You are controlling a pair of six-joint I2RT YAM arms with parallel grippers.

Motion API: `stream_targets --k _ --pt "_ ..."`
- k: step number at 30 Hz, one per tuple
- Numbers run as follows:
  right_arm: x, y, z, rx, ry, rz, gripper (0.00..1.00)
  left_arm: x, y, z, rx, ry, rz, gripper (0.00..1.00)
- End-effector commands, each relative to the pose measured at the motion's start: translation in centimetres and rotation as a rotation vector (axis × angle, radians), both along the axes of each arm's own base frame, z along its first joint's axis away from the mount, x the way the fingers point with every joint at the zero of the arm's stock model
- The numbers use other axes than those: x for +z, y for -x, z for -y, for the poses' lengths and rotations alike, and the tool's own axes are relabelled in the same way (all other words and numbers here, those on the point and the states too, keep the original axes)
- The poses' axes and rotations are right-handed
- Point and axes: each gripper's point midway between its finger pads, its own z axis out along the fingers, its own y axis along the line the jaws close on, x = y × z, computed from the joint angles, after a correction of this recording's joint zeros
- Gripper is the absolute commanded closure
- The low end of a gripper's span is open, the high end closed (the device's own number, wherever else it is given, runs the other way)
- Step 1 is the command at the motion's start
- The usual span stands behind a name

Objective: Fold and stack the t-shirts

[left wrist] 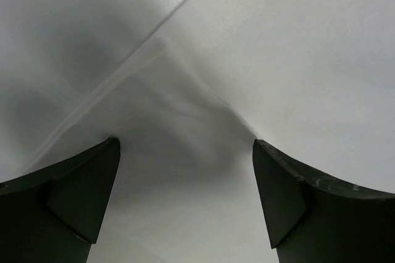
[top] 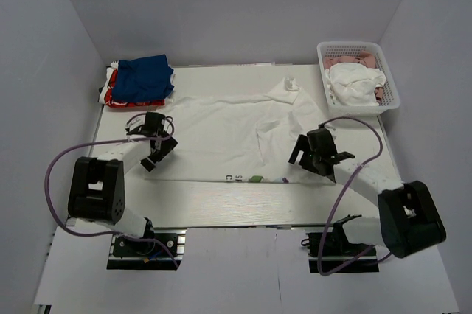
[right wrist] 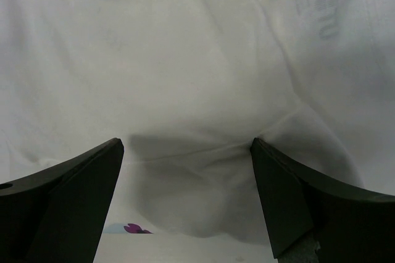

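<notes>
Three t-shirts on white tabletop (top: 221, 203).
- white t-shirt (top: 221, 126): spread flat across the middle, a bit of print at its near edge.
- blue t-shirt (top: 145, 78): folded, lying on folded red t-shirt (top: 112, 97), far left corner.
- left gripper (left wrist: 185, 149): fingers (left wrist: 74, 195) spread wide over the white shirt's left edge, holding nothing.
- right gripper (right wrist: 185, 146): fingers wide over its right side, empty.
- basket (top: 389, 96): far right, holds white and pink cloth.
</notes>
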Motion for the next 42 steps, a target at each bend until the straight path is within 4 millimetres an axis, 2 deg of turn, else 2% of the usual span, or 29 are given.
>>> stream_targets --k 1,2,4,5,7,9,10,11,12,14,15,16,19,20,21,22,24,25,26,28,30,31,32,33,34,35,37,38,42 --pt "-3.8 8.4 2.5 -0.095 0.046 -0.291 0.1 -3.3 8.0 0.6 -0.008 0.062 -0.233 0.01" --pt "-3.3 10.1 3.1 -0.102 0.046 -0.306 0.1 -2.7 8.3 0.7 -0.012 0.073 -0.213 0.01" --pt "-2.9 11.5 3.1 -0.113 0.029 -0.325 0.1 -2.3 9.8 1.0 -0.019 0.095 -0.239 0.01" --pt "-1.3 11.2 2.5 -0.094 -0.022 -0.258 0.1 -1.1 9.8 1.2 -0.03 0.099 -0.202 0.01" --pt "0.8 10.5 1.3 -0.011 -0.063 -0.167 0.1 -0.2 11.0 1.5 -0.058 0.118 -0.195 0.01" --pt "3.0 9.7 1.4 0.027 -0.043 -0.083 0.1 1.0 10.7 1.5 -0.063 0.126 -0.121 0.01" --pt "3.7 9.3 1.5 0.045 -0.028 -0.048 0.1 2.9 9.3 1.6 -0.067 0.129 -0.006 0.01" --pt "4.3 8.7 1.6 0.059 -0.01 -0.021 0.1 3.7 8.5 1.4 -0.065 0.122 0.051 0.01" --pt "6.0 7.3 1.8 0.042 0.011 0.037 0.1 4.5 7.6 1.3 -0.063 0.118 0.106 0.01" --pt "7.1 5.3 1.4 0.054 0.035 0.1 0.1 7.2 4.5 1.5 -0.089 0.109 0.251 0.01" --pt "9.3 3.4 0.7 0.051 0.009 0.181 0.1 8.7 3.1 1.7 -0.091 0.114 0.306 0.01" --pt "10.1 2.0 0.4 0.044 0.008 0.225 0.1 9.7 1.9 1.4 -0.08 0.099 0.348 0.01" --pt "13.9 -2.2 -0.1 -0.031 -0.014 0.372 0.1 10.8 -1.2 -0.5 -0.006 0.011 0.356 0.01" --pt "14.2 -3.2 -0.2 -0.055 -0.015 0.385 0.1 12.5 -2.8 -0.9 0.011 0.003 0.378 0.01" --pt "14.3 -4.2 0.4 -0.096 0.028 0.4 0.1 10.7 -3.8 -1.2 0.022 -0.025 0.307 0.01" --pt "15.8 -5.5 0.2 -0.105 0.025 0.447 0.1 12.0 -5.4 -1.2 0.027 -0.033 0.304 0.01" --pt "14.3 -6.8 1.0 -0.15 0.105 0.408 0.1 11.2 -6.9 -1.4 0.037 -0.06 0.241 0.01" --pt "16.1 -7.9 0.7 -0.166 0.1 0.436 0.1 8.9 -7.6 -1.9 0.048 -0.08 0.166 0.01" --pt "15.1 -8.4 0.8 -0.162 0.137 0.409 0.1 9.8 -9.2 -2.1 0.06 -0.099 0.181 0.01" --pt "15.8 -10.2 0.8 -0.184 0.167 0.414 0.1 8.6 -11.2 -2.1 0.043 -0.121 0.144 0.01" --pt "14.9 -12.0 0.7 -0.188 0.21 0.387 0.1 7.8 -12.2 -2.2 0.033 -0.139 0.119 0.05" --pt "15.4 -12.7 0.8 -0.192 0.216 0.389 0.1 8.2 -13.3 -2.3 0.039 -0.145 0.136 0.07" --pt "14.5 -13.9 0.5 -0.185 0.235 0.365 0.1 7.9 -13.6 -2.5 0.035 -0.166 0.119 0.09" --pt "14.3 -14.4 0.7 -0.182 0.25 0.359 0.1 6.5 -13.7 -2.5 0.031 -0.171 0.079 0.1" --pt "14.2 -14.9 0.8 -0.176 0.256 0.351 0.1 7.1 -14.5 -3.0 0.038 -0.201 0.088 0.1" --pt "13.6 -16.3 0.6 -0.172 0.269 0.333 0.1 6.8 -14.6 -3.2 0.043 -0.217 0.076 0.1" --pt "13.1 -17.2 0.4 -0.154 0.261 0.318 0.1 6.1 -15.3 -3.4 0.048 -0.229 0.066 0.1" --pt "12.3 -18.4 0.2 -0.14 0.26 0.302 0.1 6.0 -15.8 -3.3 0.049 -0.228 0.075 0.1" --pt "10.5 -20.1 -0.7 -0.099 0.227 0.251 0.1 5.0 -16.8 -2.8 0.018 -0.213 0.063 0.16"
